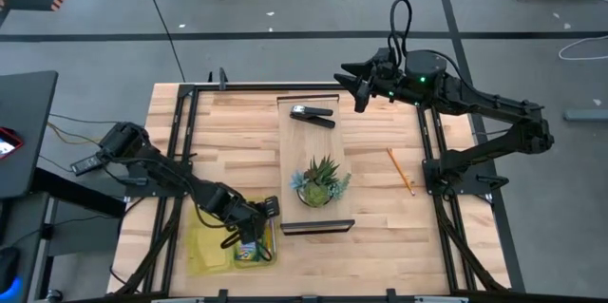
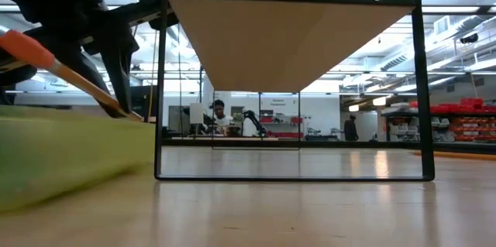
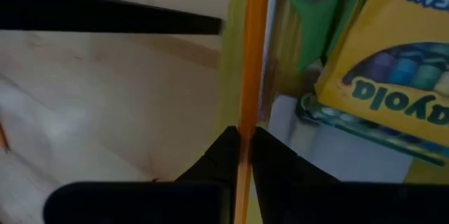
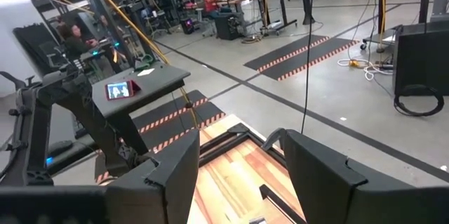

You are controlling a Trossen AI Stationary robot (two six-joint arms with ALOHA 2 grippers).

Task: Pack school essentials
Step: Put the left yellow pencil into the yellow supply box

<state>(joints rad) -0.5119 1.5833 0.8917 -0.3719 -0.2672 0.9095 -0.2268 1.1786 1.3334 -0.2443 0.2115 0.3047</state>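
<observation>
My left gripper (image 1: 249, 232) is at the table's near left, shut on a thin orange pencil (image 3: 251, 55) above an open yellow-green pouch (image 1: 204, 246). In the pouch lie a yellow-and-green crayon box (image 3: 393, 76) and green-handled scissors (image 3: 316, 6). The low view shows the pencil (image 2: 70, 77) slanting down to the pouch (image 2: 70, 154). A second orange pencil (image 1: 400, 171) lies flat on the table at the right. My right gripper (image 1: 359, 89) hangs open over the table's far edge, with nothing between its fingers (image 4: 168, 175). My left gripper pinches the orange pencil's shaft (image 3: 245, 122) between its two fingertips, coming from above at a slant. The pencil runs on past the fingertips over the pouch's edge. It is tilted, one end (image 2: 19, 46) high and the other down at the pouch's top.
A black-framed wooden shelf (image 1: 313, 227) stands mid-table, with a black stapler (image 1: 313, 115) and a spiky green potted plant (image 1: 321, 181) on it. Bare wood lies between the shelf and the second pencil. People sit at desks in the room behind.
</observation>
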